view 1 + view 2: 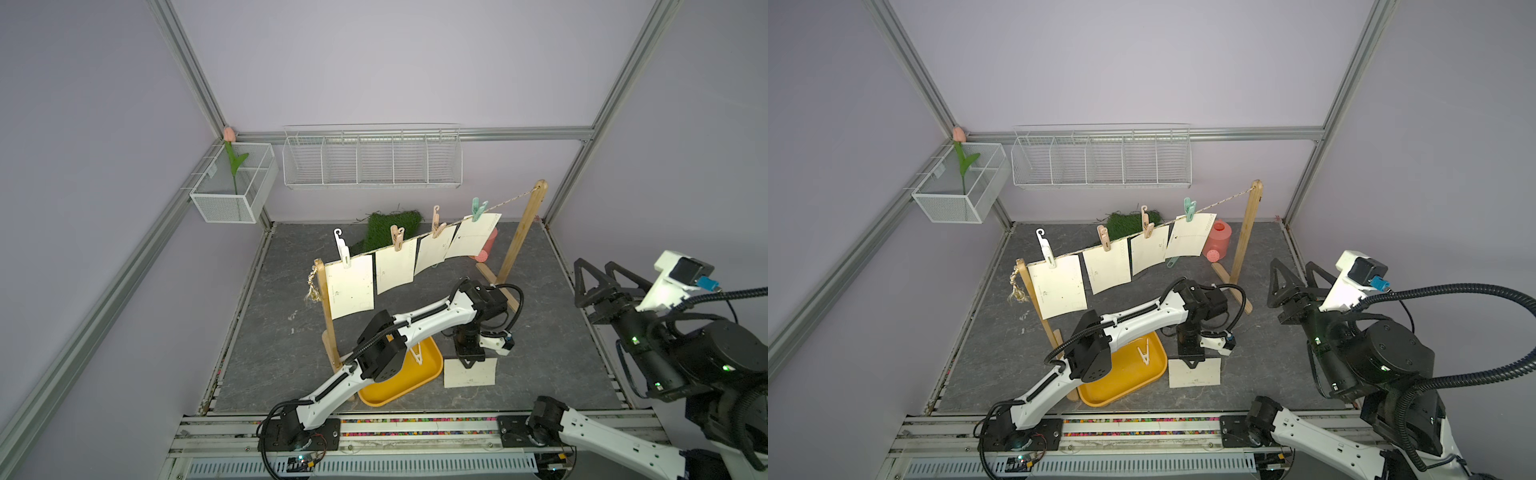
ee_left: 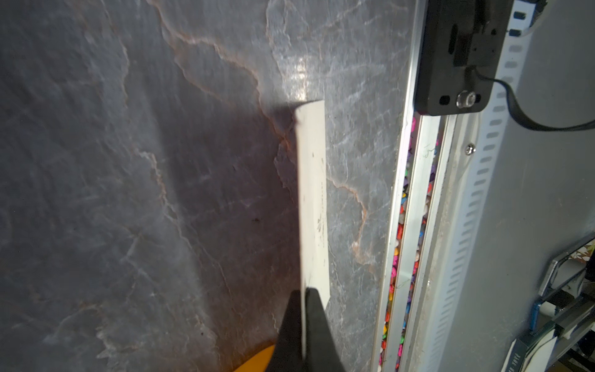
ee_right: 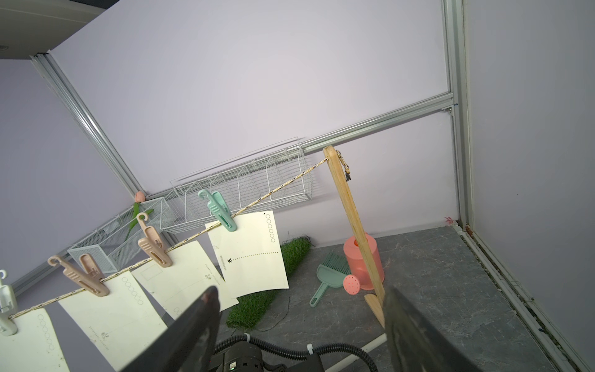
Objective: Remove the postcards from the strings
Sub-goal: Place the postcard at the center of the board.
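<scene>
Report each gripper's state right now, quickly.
Left gripper: shut on a postcard.
Right gripper: open, holding nothing.

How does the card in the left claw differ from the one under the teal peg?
The held card is off the string, pinched in the left claw; the pegged card hangs clipped to it. The held card is low beside the yellow tray; the pegged card high. Both are cream.

Cream dotted postcards, yellow tray, grey veined floor.
</scene>
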`<state>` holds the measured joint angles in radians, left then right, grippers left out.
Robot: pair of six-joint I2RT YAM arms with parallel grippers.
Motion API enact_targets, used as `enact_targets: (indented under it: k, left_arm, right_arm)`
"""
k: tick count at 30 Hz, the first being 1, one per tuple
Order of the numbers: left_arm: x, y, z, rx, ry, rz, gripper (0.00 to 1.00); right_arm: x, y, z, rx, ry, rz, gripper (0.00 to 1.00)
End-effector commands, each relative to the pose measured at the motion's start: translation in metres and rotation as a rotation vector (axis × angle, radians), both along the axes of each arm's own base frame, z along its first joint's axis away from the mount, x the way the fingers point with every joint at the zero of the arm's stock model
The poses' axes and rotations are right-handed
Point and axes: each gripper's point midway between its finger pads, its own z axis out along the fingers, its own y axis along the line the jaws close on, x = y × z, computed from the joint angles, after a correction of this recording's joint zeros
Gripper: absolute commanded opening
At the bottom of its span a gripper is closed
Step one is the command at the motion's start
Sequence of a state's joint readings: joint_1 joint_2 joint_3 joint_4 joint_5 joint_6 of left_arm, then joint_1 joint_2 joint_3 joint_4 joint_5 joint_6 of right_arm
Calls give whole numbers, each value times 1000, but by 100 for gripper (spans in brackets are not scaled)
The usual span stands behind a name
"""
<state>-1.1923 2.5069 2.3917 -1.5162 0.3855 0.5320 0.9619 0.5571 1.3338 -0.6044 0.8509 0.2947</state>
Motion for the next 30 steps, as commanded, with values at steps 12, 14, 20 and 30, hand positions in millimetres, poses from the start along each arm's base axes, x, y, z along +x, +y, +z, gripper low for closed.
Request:
enact_targets:
  k: [12, 14, 20, 30]
  left_arm:
    - [5, -3, -2, -10, -74, -55, 12]
    - [8, -4, -2, -11, -87, -58, 12]
    - [15, -4, -4, -9, -134, -67, 21]
    - [35, -5, -6, 17, -302, -70, 34]
  right_arm:
    - [6, 2, 1, -16, -10, -33, 80]
    - [6, 2, 1, -20, -9, -33, 80]
    - [6, 4, 2, -21, -11, -28, 80]
    - [7, 5, 1, -25, -10, -30, 81]
